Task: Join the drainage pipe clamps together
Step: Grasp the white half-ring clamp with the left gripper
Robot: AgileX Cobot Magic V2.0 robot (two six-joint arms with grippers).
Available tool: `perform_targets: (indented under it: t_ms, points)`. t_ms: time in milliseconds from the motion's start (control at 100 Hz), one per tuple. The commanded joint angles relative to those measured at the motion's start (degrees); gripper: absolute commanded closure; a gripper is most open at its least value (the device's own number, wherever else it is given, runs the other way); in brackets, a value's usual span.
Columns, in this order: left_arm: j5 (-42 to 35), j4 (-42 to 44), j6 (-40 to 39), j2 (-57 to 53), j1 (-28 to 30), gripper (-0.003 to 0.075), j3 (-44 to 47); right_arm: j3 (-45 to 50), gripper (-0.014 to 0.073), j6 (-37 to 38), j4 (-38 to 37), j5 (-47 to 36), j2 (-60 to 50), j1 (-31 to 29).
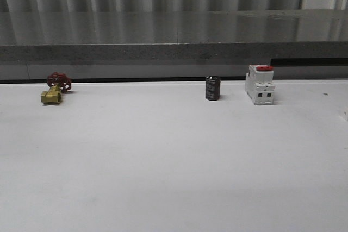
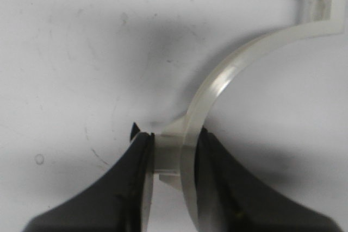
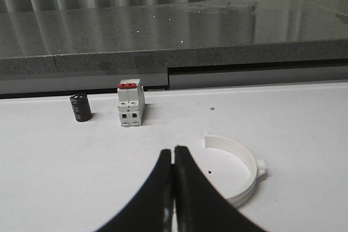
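In the left wrist view, one white half-ring drainage pipe clamp [image 2: 239,63] curves up from between the black fingers, its flat end tab [image 2: 321,1] at the far end. My left gripper [image 2: 173,153] is shut on this clamp at its side lug, above the white table. In the right wrist view, the second white clamp half [image 3: 239,167] lies flat on the table, just beside my right gripper [image 3: 173,151], whose fingers are pressed together with nothing between them.
Along the back of the white table [image 1: 174,161] stand a brass valve with a red handwheel [image 1: 54,89], a small black cylinder [image 1: 212,88] and a white block with a red top [image 1: 259,83]. A grey stone ledge [image 1: 174,36] runs behind them.
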Motion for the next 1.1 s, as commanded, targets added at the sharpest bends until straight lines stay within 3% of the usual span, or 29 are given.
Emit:
perform_targets:
  t_ms: [0,230,470,680,840,1090]
  points:
    - [1.4,-2.8,-0.7,-6.7,-2.6,0.068,-1.5,-1.2,0.0661,-0.8,-0.4,-4.0,-1.0,-0.3]
    - [3.8,-2.7,-12.8,-13.3,-14.4,0.068,-1.5,-1.2,0.0661,-0.8,-0.4,-4.0,-1.0,-0.3]
    - [1.9,-1.6,-24.2,-11.5,-29.0,0.068,-1.5,-1.2,0.0661,-0.8,-0.4,-4.0,-1.0,-0.3]
    - [-1.8,5.2,-34.2,-7.8,-39.4,0.068,-1.5,-1.2,0.0661,-0.8,-0.4,-4.0,-1.0,-0.3]
    - [-3.8,7.5,-39.0,-4.5,-42.9,0.068,-1.5,-1.2,0.0661,-0.8,-0.4,-4.0,-1.0,-0.3]
    - [-4.4,12.3,-45.6,-1.7,-43.3,0.068,-1.5,-1.2,0.0661,-0.8,-0.4,-4.0,-1.0,-0.3]
